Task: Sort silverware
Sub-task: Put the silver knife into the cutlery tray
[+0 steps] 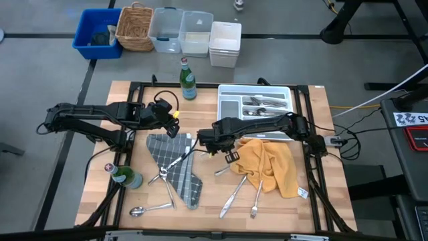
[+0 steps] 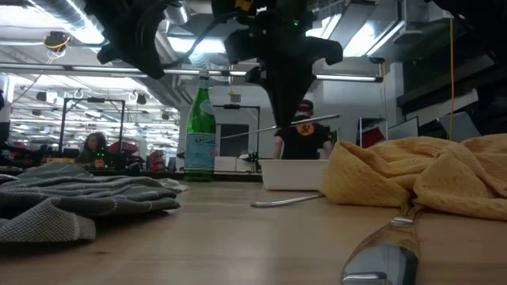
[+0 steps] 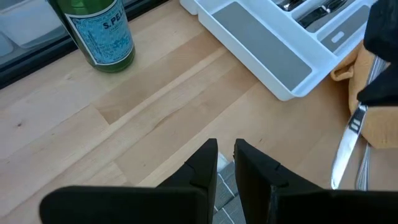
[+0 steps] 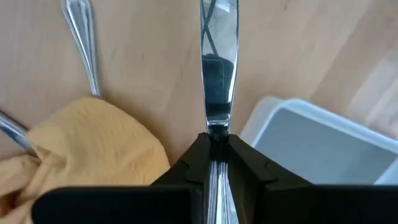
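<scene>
Right gripper [image 4: 217, 142] is clamped on a knife [image 4: 217, 68], held clear of the table; the blade runs straight out ahead of the fingers. The white tray [image 1: 256, 89] lies just beyond it, on the right arm's own side, its long compartments running crosswise in the high view. Loose silverware [image 1: 237, 191] lies below. Left gripper [image 3: 226, 155] hovers nearly closed, empty, farther from the tray.

The wooden table [image 1: 207, 110] bears two green bottles [image 1: 188, 80], a white tray [image 1: 256, 89], grey cloth [image 1: 175, 167], yellow cloth [image 1: 271, 164] and scattered silverware [image 1: 234, 195].
</scene>
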Action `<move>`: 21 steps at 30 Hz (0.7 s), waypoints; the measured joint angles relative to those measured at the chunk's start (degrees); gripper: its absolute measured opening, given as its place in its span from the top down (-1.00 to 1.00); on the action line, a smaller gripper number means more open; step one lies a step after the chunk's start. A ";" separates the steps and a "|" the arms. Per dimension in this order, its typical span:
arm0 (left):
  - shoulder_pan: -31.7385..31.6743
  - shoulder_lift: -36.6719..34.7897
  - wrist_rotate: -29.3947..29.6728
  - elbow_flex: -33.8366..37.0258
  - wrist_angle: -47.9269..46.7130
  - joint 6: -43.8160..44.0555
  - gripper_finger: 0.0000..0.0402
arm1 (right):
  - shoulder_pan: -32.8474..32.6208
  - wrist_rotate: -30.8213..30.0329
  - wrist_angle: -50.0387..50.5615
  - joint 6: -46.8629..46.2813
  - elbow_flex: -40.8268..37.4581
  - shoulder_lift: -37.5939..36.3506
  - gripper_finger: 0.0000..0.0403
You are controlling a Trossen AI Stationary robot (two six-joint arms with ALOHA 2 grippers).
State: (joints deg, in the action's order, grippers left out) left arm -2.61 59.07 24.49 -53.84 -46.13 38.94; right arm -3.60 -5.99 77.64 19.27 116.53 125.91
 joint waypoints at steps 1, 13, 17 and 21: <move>0.00 0.00 0.00 0.00 0.00 0.00 0.79 | 0.20 -0.23 0.69 0.00 0.04 0.00 0.77; 0.00 0.00 0.00 0.00 0.02 0.00 0.79 | 5.84 -0.97 11.52 -4.52 0.04 0.00 0.77; -0.02 0.00 0.00 0.00 0.01 0.01 0.79 | 9.09 -0.91 12.23 -6.01 0.04 -0.11 0.77; 0.00 0.00 0.00 0.00 0.02 0.02 0.79 | 12.56 1.30 12.42 -6.29 0.04 -1.82 0.77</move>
State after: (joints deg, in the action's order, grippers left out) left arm -2.61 59.07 24.49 -53.84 -46.11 38.96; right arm 8.96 -4.69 90.06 12.98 116.57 124.08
